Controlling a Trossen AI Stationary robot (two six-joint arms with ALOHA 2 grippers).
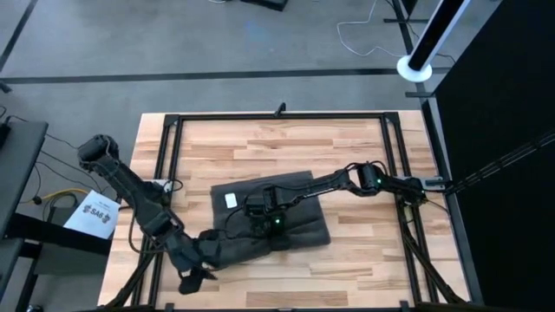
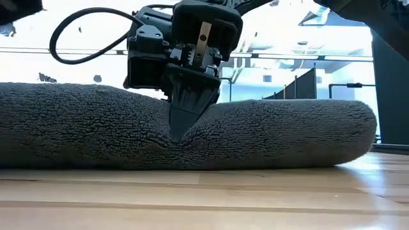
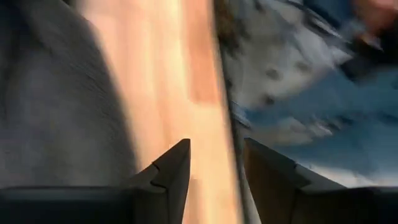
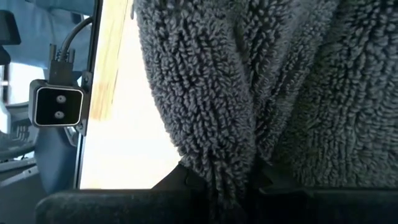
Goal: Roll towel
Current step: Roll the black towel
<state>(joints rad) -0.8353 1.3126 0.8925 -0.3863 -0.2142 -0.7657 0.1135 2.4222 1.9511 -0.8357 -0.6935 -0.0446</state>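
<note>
floor (image 1: pixel 217 43): grey, crossed by a dark line beyond the tabletop | tabletop (image 1: pixel 347 147): light wood planks inside a black metal frame (image 1: pixel 277 116) | white cable (image 1: pixel 364 35): looped on the floor beyond the tabletop | paper sheet (image 1: pixel 94 213): white, printed, just beside the tabletop | windows (image 2: pixel 300 45): bright daylight behind the tabletop

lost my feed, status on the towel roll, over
Right gripper jaws pinching the towel mid-fold, pressed into the roll. Left gripper jaws open, off the towel near table front edge. Nothing in the way.
</note>
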